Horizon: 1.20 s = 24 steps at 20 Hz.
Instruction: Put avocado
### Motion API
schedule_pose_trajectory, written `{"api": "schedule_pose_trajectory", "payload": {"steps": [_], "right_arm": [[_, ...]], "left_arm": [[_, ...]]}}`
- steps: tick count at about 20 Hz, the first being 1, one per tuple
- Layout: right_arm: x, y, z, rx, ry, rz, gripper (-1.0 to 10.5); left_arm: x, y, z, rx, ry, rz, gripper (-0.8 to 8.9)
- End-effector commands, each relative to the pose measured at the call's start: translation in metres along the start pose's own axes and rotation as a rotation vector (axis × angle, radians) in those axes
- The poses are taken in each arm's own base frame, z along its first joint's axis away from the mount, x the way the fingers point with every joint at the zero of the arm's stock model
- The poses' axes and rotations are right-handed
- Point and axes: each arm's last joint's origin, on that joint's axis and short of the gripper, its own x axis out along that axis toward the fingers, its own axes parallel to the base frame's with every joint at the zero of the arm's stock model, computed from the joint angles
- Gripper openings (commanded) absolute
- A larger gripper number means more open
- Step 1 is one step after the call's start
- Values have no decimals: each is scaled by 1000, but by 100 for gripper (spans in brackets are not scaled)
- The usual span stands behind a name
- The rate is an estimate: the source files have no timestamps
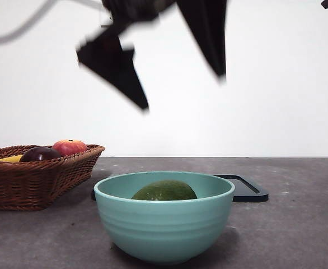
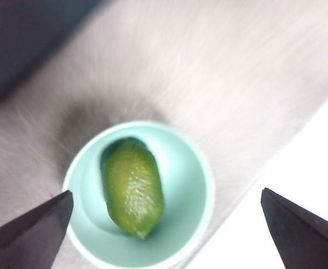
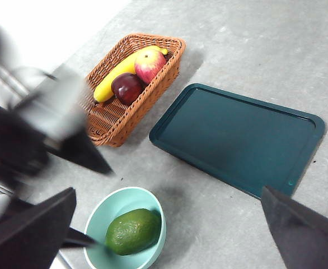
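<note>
The dull dark-green rounded avocado point(image 1: 164, 191) lies on its side inside the teal ceramic-looking bowl point(image 1: 164, 230), which stands on the grey desk point(image 1: 298, 235) at the near middle of the scene. Only the fruit's top shows above the rim in the front view; the left wrist view looks straight down on it resting against the bowl's floor point(image 2: 133, 188).

The left gripper point(image 2: 167, 224) hangs in the air well above the bowl, its two black fingers point(image 1: 116, 67) spread wide apart and holding nothing. It appears blurred in the front view.

The right gripper point(image 3: 169, 235) is high over the desk, off to the right side, its fingers point(image 3: 301, 235) likewise spread wide and empty; it looks down on the bowl point(image 3: 99, 224), the avocado point(image 3: 133, 231) and the rest of the scene.

Behind the bowl, just to its right and farther back, a flat dark teal rectangular tray point(image 1: 245, 189) lies on the desk. To the left stands a brown woven wicker basket point(image 1: 35, 179) containing a yellow banana point(image 3: 116, 75), a dark purple round fruit point(image 1: 40, 154) and a red-orange apple point(image 1: 70, 147). The basket and the bowl stand apart.
</note>
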Motion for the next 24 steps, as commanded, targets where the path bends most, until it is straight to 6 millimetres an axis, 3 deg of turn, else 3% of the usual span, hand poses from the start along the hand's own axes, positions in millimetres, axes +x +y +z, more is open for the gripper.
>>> {"api": "schedule_pose_trajectory", "payload": {"steps": [1,9,12,14,18,24], "right_arm": [[-2,2,4,-1,-8,8,568],[-1,1,-2,34,46,-22,567],[-1,0,-3,67,60,-33,567],[4,1,-4,67,81,-34,566],[23,7,-4,62,151,-72,566],[79,19,-12,60,327,-90,566]], "left_arm": [[-35,-6,-5,17,-85,-21,625],[-147,6,-73,48,-273,113,624],[-175,12,-108,81,-396,118,624],[-183,16,-131,79,-454,135,624],[-179,26,-175,67,-548,115,624],[-170,34,-215,24,-540,105,624]]}}
